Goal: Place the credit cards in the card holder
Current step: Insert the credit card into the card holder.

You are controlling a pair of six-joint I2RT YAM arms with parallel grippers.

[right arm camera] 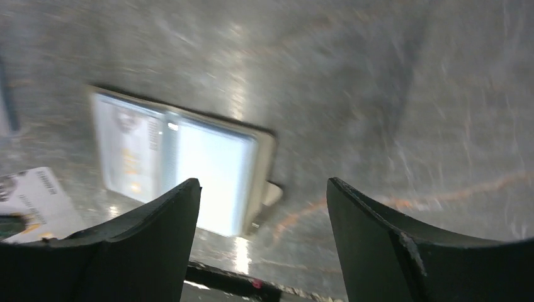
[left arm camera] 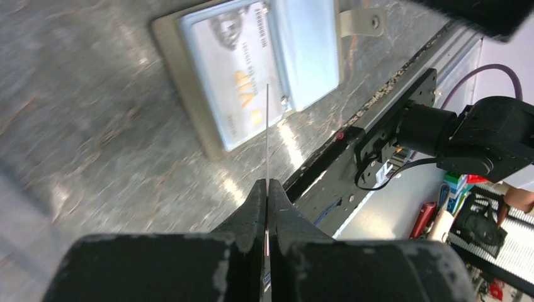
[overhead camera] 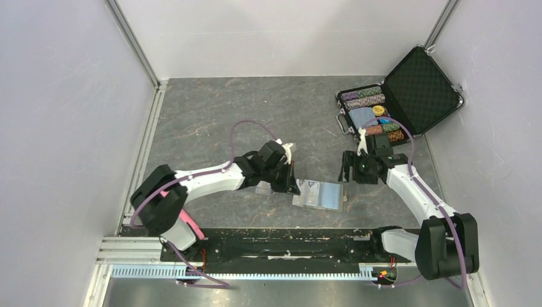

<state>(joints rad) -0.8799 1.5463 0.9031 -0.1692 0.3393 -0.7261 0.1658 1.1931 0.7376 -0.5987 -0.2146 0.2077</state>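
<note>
The card holder (overhead camera: 319,195) lies open on the table, pale blue pockets up. One credit card (left arm camera: 236,82) with gold marks sits in its left pocket; the right pocket (left arm camera: 312,44) looks empty. My left gripper (overhead camera: 293,184) is shut on the second credit card (left arm camera: 267,132), seen edge-on, pointing at the holder's left half from just above its left edge. A whitish card (right arm camera: 38,198) shows left of the holder (right arm camera: 182,170) in the right wrist view. My right gripper (overhead camera: 350,169) is open and empty, hovering by the holder's right edge (right arm camera: 267,157).
An open black poker-chip case (overhead camera: 399,96) stands at the back right. A small grey flat object (overhead camera: 263,188) lies under my left wrist. The black mounting rail (overhead camera: 268,242) runs along the table's near edge, close to the holder.
</note>
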